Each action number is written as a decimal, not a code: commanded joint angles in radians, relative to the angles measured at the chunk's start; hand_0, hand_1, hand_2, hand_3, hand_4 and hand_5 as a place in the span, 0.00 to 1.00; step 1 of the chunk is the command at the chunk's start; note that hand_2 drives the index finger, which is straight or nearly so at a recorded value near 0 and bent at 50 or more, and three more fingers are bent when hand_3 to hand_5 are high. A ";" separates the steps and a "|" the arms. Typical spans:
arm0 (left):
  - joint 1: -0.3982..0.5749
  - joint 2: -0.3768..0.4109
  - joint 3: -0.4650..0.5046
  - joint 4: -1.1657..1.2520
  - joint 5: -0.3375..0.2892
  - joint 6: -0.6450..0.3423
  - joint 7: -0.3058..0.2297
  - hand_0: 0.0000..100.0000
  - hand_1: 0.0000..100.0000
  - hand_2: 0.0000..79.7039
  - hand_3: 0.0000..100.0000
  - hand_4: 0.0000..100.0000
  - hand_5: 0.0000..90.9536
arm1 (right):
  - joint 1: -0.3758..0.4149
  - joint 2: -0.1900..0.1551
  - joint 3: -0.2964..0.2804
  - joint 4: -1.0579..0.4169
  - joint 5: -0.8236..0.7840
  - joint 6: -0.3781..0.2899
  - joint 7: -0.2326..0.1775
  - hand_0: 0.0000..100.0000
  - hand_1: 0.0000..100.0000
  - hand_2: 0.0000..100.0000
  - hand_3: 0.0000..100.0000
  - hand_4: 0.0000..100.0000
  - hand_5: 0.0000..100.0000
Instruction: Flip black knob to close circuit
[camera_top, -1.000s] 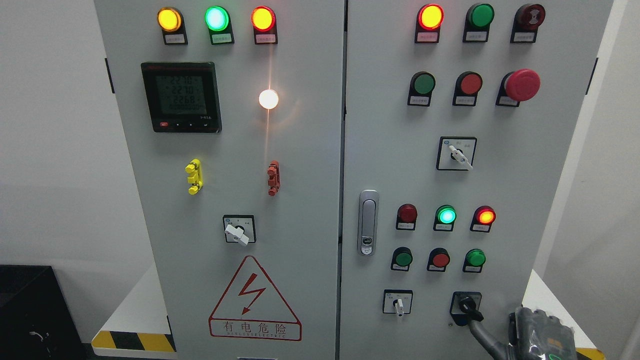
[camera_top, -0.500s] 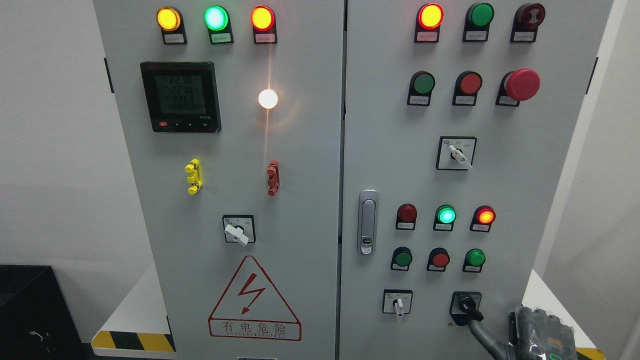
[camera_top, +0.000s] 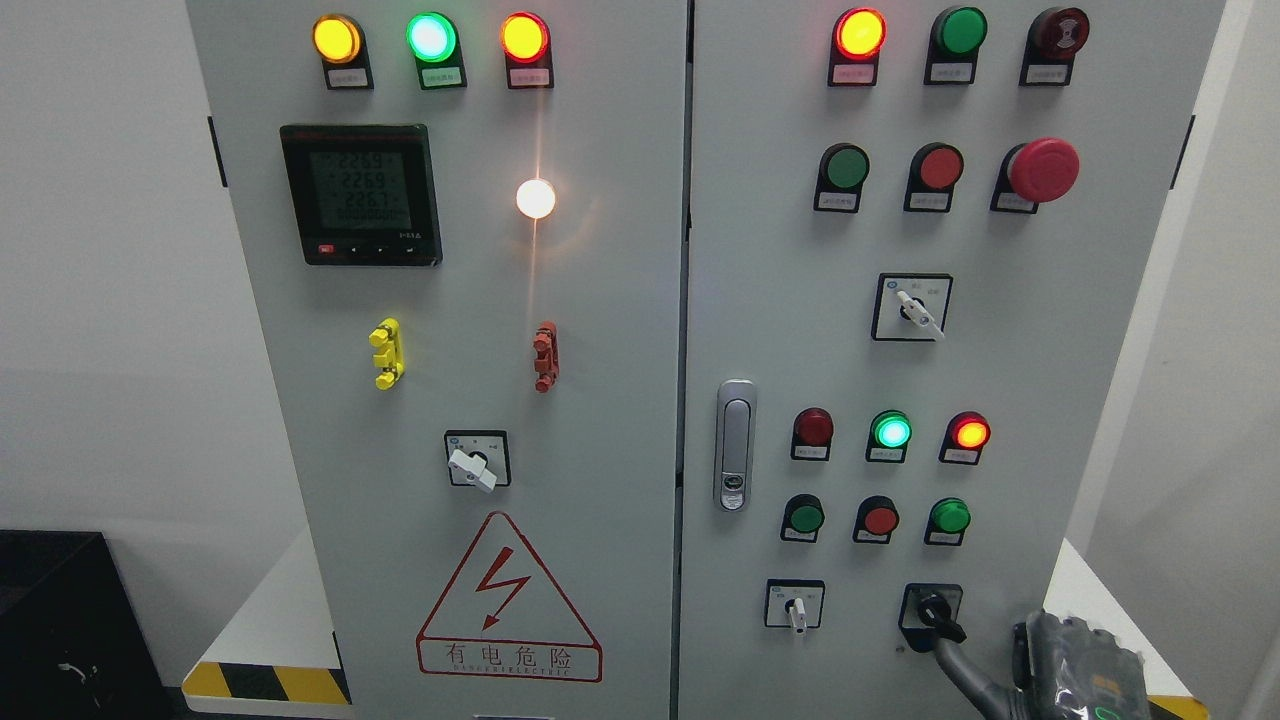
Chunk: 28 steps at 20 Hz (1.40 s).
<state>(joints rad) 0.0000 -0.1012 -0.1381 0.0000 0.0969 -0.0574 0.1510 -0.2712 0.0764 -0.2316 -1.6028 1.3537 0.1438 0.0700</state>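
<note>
We count four selector switches on cabinet: three white-handled, one black knob, bottom right of right door. Knob's long axis diagonal, tip pointing lower right. Right hand just below-right; one finger reaches knob's tip; we cannot tell grip.

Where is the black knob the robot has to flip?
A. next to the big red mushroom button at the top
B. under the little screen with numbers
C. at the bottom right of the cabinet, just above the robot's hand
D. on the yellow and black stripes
C: the black knob sits low on the right door, beside the small white switch, with the right hand just below it.
</note>
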 joint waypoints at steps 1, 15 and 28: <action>0.023 0.000 0.000 -0.029 0.000 0.001 -0.001 0.12 0.56 0.00 0.00 0.00 0.00 | 0.010 -0.001 0.027 -0.005 -0.001 -0.006 -0.010 0.00 0.00 0.87 1.00 0.94 1.00; 0.023 0.000 0.000 -0.031 0.001 0.001 -0.001 0.12 0.56 0.00 0.00 0.00 0.00 | 0.026 -0.001 0.107 -0.022 0.001 -0.009 -0.012 0.00 0.00 0.88 1.00 0.94 1.00; 0.023 0.000 0.000 -0.031 0.001 0.001 -0.001 0.12 0.56 0.00 0.00 0.00 0.00 | 0.161 0.014 0.147 -0.212 -0.060 -0.004 -0.015 0.00 0.00 0.86 1.00 0.94 1.00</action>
<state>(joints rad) 0.0000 -0.1012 -0.1381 0.0000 0.0975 -0.0574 0.1510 -0.1661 0.0800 -0.1300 -1.6989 1.3270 0.1389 0.0587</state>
